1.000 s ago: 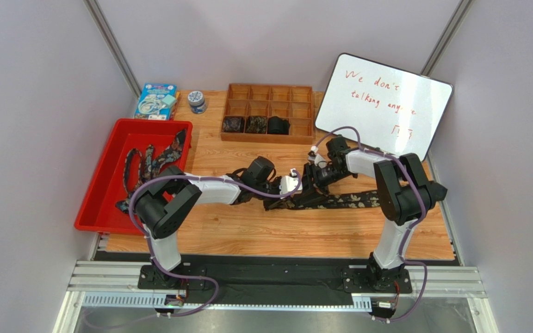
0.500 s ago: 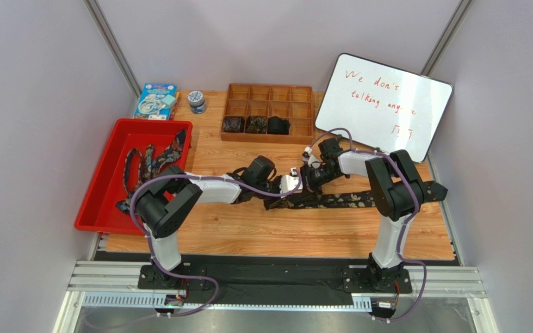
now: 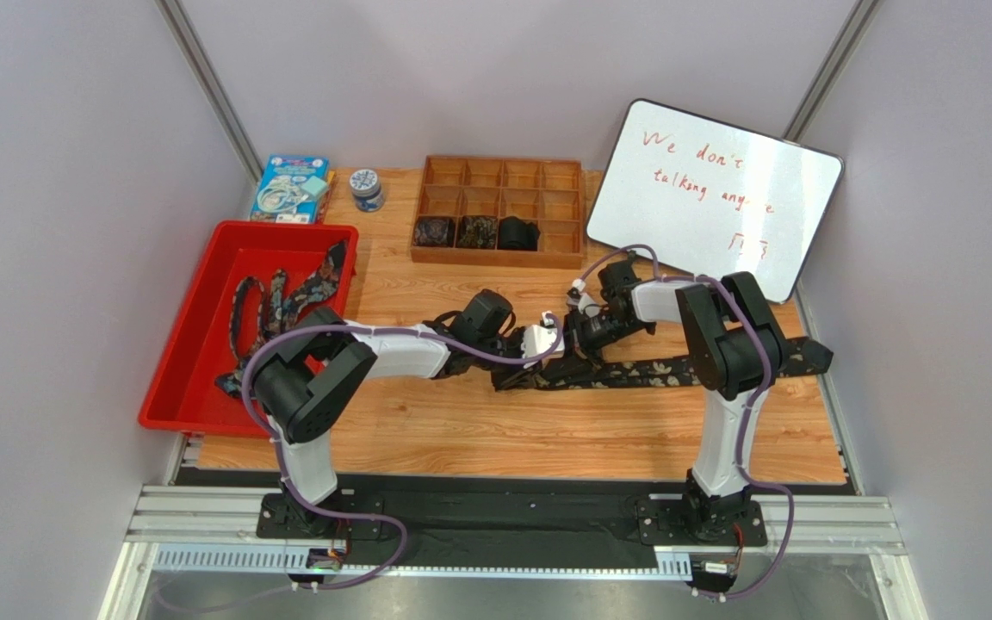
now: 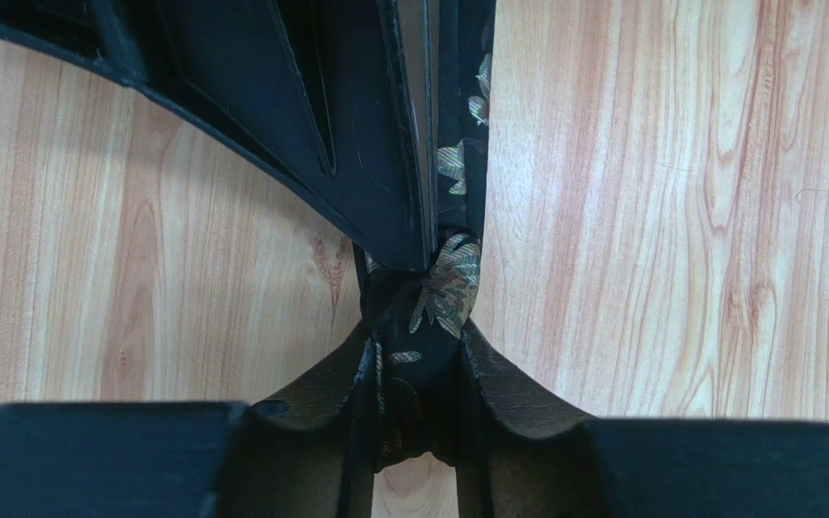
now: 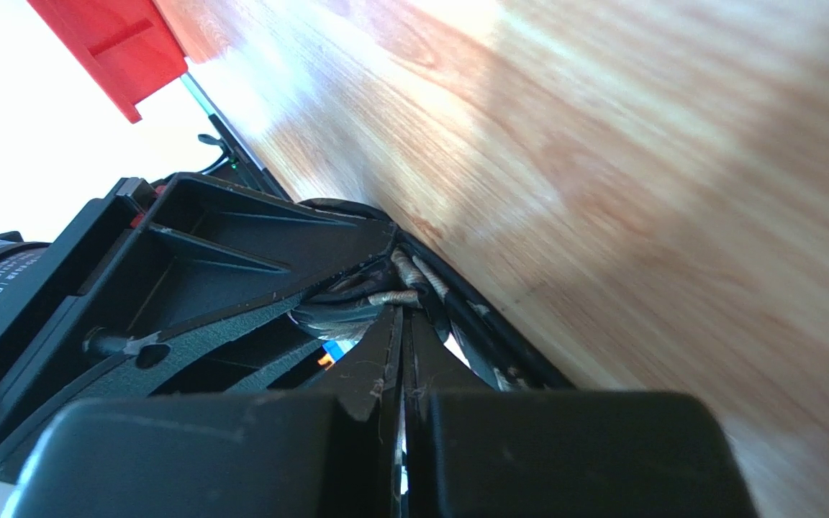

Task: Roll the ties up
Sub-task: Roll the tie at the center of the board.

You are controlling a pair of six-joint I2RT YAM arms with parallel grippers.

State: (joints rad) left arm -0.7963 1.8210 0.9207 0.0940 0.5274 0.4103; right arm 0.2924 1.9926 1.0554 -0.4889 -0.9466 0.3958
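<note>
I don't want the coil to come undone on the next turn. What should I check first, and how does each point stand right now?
1. The left gripper is shut on the tie: ok, fabric is bunched between its fingers.
2. The right gripper holds fabric: cannot tell. Its fingers are together, but what lies between them is hidden.
3. The tie's free length lies straight on the table: ok in the top view.
4. The organizer box has free compartments: ok, three coils sit in its near row only.
5. More ties wait in the red tray: ok.
</note>
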